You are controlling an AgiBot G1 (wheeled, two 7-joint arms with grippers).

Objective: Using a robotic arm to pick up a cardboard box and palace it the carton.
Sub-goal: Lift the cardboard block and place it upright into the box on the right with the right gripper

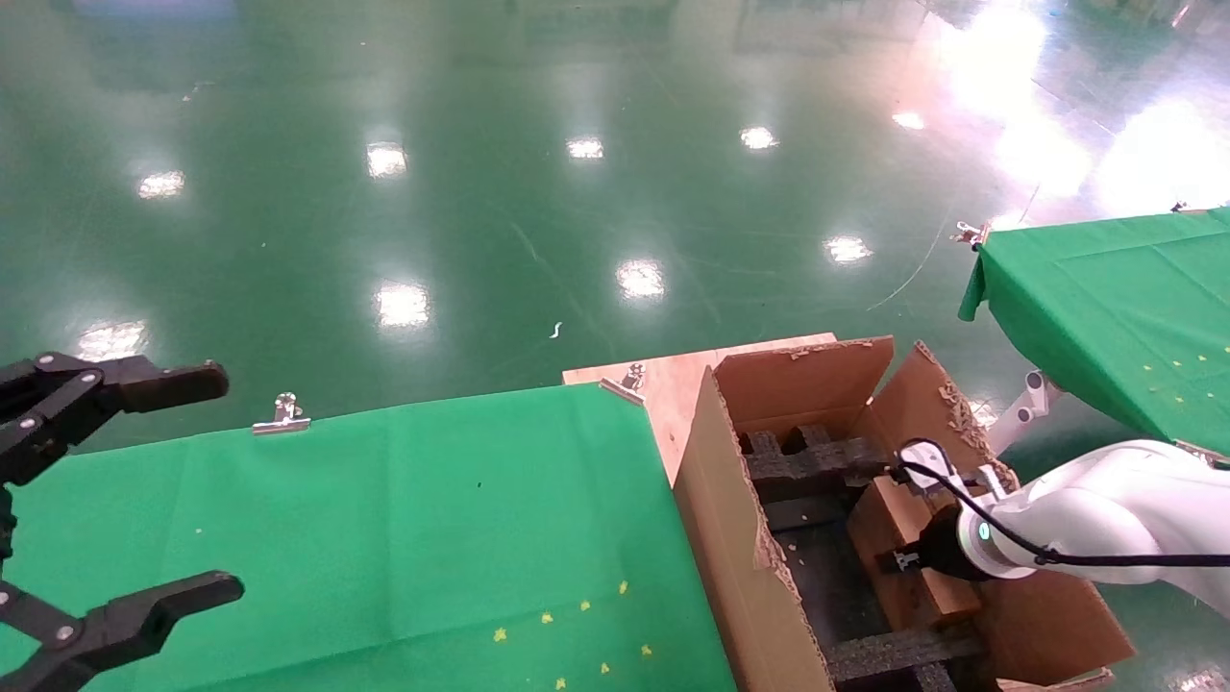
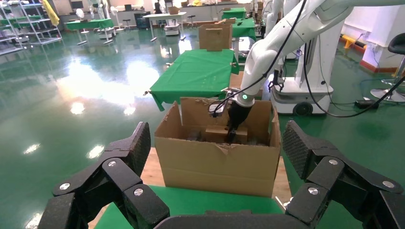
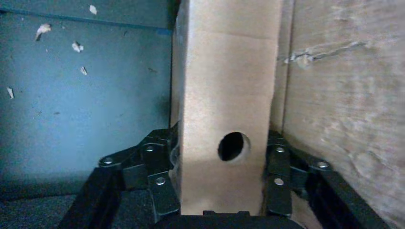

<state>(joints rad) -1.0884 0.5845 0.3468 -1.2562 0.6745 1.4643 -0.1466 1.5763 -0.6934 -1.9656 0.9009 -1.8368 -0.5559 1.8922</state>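
Note:
The robotic arm (image 1: 1105,519), white with a green ring, reaches from the right into the carton (image 1: 740,538), a large brown box with torn flaps. My right gripper (image 3: 222,171) is opening around the cardboard box (image 3: 224,95), small and oblong with a round hole, with a finger (image 3: 157,176) on each long side. The box (image 1: 889,519) is inside the carton, close to its right wall (image 3: 344,95). I cannot tell if it touches the bottom. From the left wrist the carton (image 2: 215,167), the box (image 2: 217,133) and the right gripper (image 2: 234,131) show. My left gripper (image 1: 221,481) is open and empty, parked at the far left.
Black foam blocks (image 1: 807,461) line the carton's inside. The carton stands on a wooden board (image 1: 663,384) beside a green-clothed table (image 1: 384,538) with metal clips (image 1: 281,415). A second green table (image 1: 1115,308) is at the right. Shiny green floor lies beyond.

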